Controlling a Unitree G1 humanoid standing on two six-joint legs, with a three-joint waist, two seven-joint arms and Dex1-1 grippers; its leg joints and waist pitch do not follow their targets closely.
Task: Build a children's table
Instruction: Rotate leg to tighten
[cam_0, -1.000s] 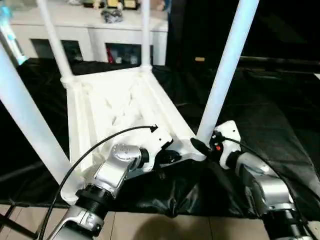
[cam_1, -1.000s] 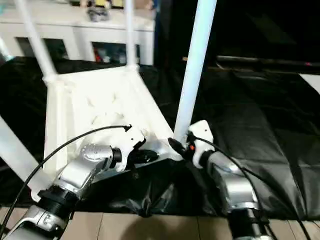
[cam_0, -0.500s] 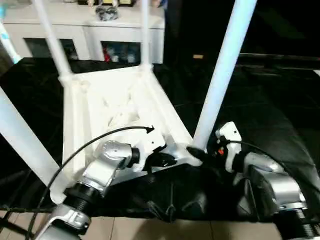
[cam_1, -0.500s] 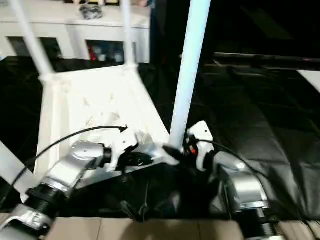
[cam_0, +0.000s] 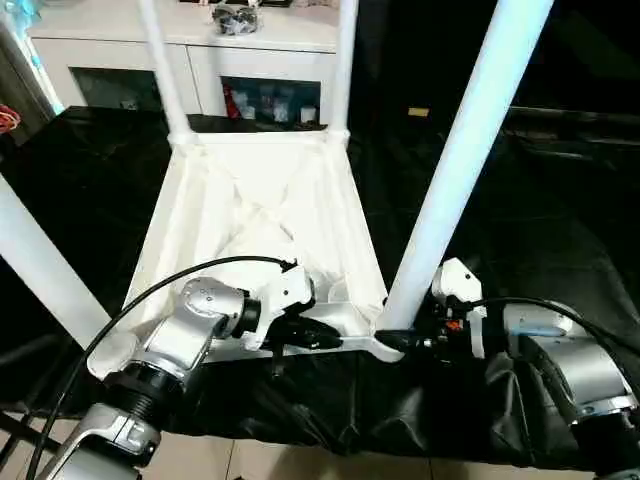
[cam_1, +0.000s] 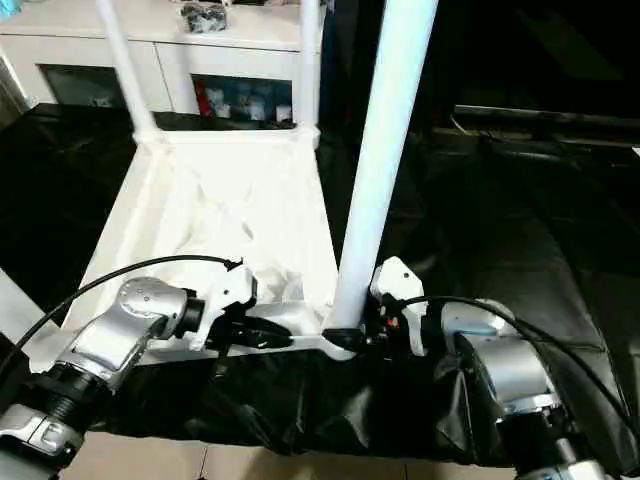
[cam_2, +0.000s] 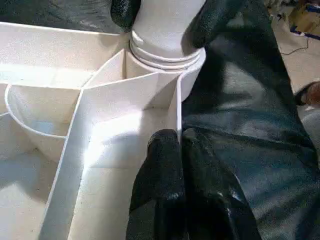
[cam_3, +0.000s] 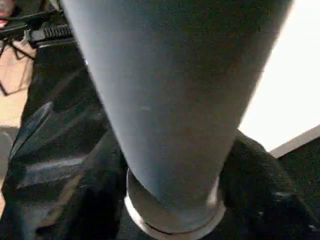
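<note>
Left gripper (cam_0: 330, 338) is pressed together on the thin near rim wall of the children's table (cam_0: 265, 215), which lies upside down on the black cover (cam_0: 560, 230); right gripper (cam_0: 392, 341) has its fingers apart around the base of the near right leg (cam_0: 455, 170), one finger at each side.

Left wrist view gives what the head views cannot — the two black fingers (cam_2: 165, 170) close together on the rib edge, the round corner socket (cam_2: 167, 60) at 12 o'clock from them, and the other gripper's fingertips (cam_2: 212, 20) against the leg there; right wrist view looks down along that leg (cam_3: 170, 100) to the ring at its foot.

From the head, the ribbed underside is at the centre; two far legs (cam_0: 165, 70) rise at 11 and 12 o'clock; a white cabinet (cam_0: 250, 60) with glass doors stands behind; pale floor tiles (cam_0: 300, 465) lie at 6 o'clock.
</note>
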